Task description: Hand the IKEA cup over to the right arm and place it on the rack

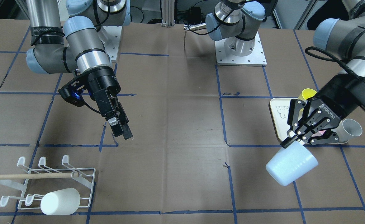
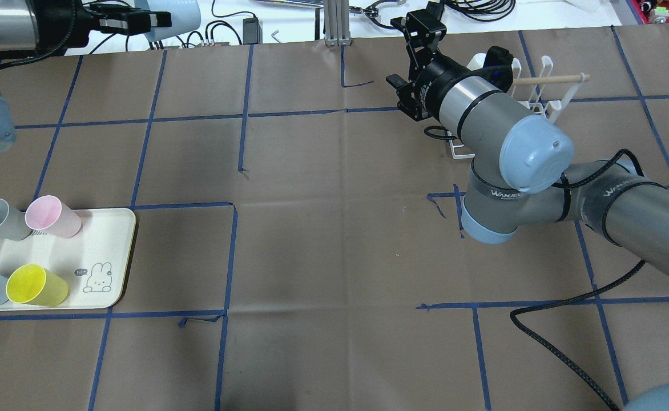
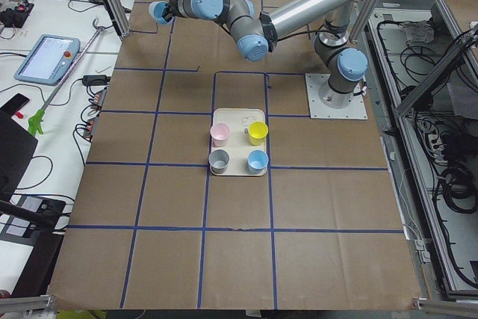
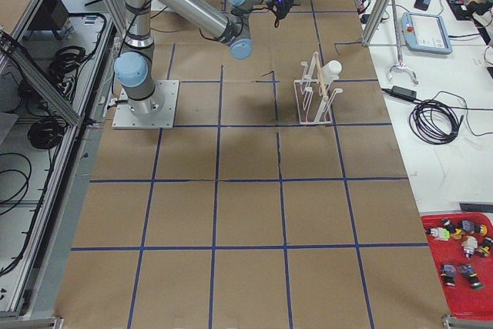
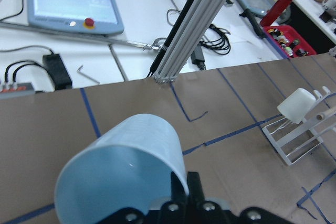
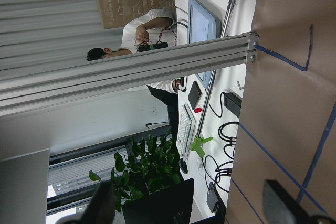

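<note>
Silver-grey left arm [image 1: 361,67] and right arm [image 1: 90,59] carry pale-blue joint caps [image 1: 76,28] and black cables [image 2: 514,315].

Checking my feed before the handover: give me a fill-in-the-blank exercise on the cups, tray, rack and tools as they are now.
1. The held cup in the left tool is pale ___.
2. The tray carries ___ cups.
3. The lone cup on the rack is ___.
4. The right tool is ___, with nothing between its fingers.
Missing words: blue; four; white; open.
</note>
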Tool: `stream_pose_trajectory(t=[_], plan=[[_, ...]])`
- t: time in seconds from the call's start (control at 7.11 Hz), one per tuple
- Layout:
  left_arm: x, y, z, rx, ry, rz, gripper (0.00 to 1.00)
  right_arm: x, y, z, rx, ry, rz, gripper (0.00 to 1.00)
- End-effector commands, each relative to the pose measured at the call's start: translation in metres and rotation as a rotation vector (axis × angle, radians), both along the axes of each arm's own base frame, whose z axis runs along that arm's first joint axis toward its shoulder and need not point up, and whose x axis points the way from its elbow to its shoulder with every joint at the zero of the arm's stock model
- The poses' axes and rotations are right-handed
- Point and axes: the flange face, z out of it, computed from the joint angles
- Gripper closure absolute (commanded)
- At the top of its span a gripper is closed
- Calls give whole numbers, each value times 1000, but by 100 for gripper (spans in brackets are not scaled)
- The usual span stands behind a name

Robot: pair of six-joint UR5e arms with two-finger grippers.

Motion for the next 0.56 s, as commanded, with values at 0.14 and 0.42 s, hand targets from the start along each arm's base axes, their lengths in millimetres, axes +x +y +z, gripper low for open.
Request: stream_pose_trajectory(t=[0.14,0.42], plan=[[-29,28,-71,-188,63,-98,99,0,-1,-1,10,-1,-2,0],[-56,37,-93,-274,111,-188,96,0,-1,-2,13,1,-3,0]])
